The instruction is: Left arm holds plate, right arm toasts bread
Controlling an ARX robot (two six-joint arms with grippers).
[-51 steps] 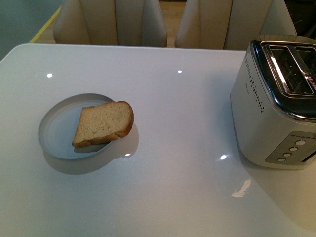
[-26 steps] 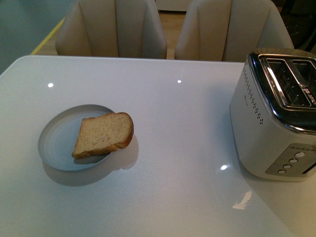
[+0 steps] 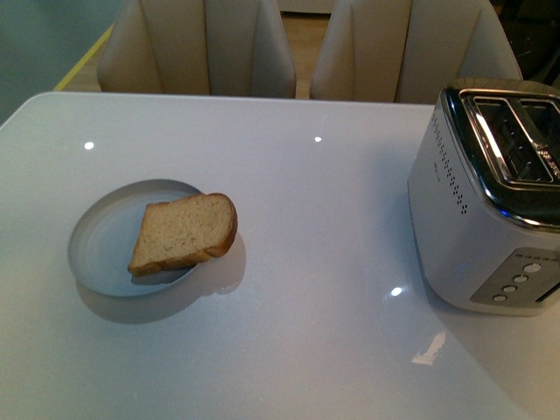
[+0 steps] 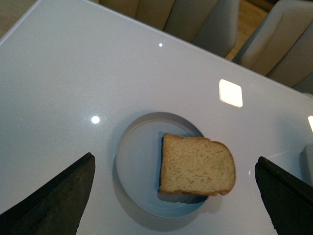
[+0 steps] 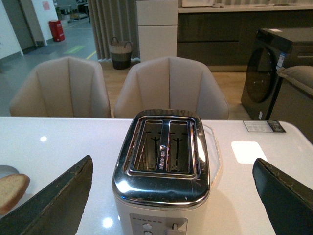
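Bread [image 4: 196, 165], overhanging plate [image 4: 137, 161] on table [image 4: 58, 73], lies well beyond and below wide-open left jaws, touching neither; right jaws open, framing toaster [image 5: 161, 161].

We see a home-like dining and kitchen area. A glossy white table [image 3: 289, 175] carries a toaster [image 3: 486, 210] at 3 o'clock and a plate [image 3: 98, 241] with bread [image 3: 184, 232] at 9 o'clock. Two beige padded chairs [image 3: 197, 52] stand at its 12 o'clock edge. Behind them, the right wrist view shows a wooden floor [image 5: 237, 85], dark cabinets [image 5: 220, 29] under a light counter, a wicker basket [image 5: 121, 53] before grey curtains [image 5: 110, 19], and a dark washer [image 5: 266, 68] with a round door. Further back, a grey floor and a red bin [image 5: 56, 29] look more like a hall, so the home may be staged.
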